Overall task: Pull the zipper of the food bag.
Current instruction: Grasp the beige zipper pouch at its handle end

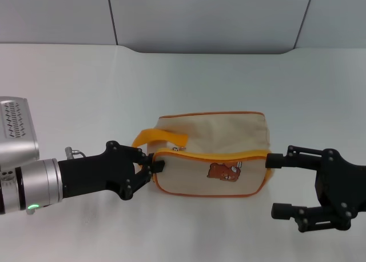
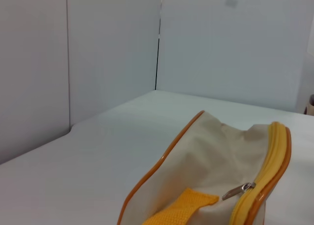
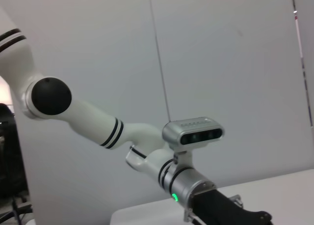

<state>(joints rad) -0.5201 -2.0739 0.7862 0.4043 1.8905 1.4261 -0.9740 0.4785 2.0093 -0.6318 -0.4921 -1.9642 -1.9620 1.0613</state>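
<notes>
**Both my grippers at the ends of a bag lying crosswise**

Nearest me, my right gripper (image 1: 278, 185) sits at the food bag's (image 1: 211, 153) right end, fingers spread wide apart: the upper fingertip touches the bag's orange-piped corner, the lower one hangs over bare table (image 1: 86, 84). My left gripper (image 1: 150, 163) is at the bag's left end, its black fingers drawn close together at the corner, just below the orange loop handle (image 1: 160, 137); I cannot tell whether they pinch anything.

The bag is boxy cream canvas with a brown bear print (image 1: 225, 171), its long axis running left to right. The zipper (image 1: 217, 155) follows that axis along the near top edge, its small silver pull (image 2: 239, 190) at the left end.

Beyond the bag, smooth white table stretches to grey wall panels (image 1: 211, 16).
</notes>
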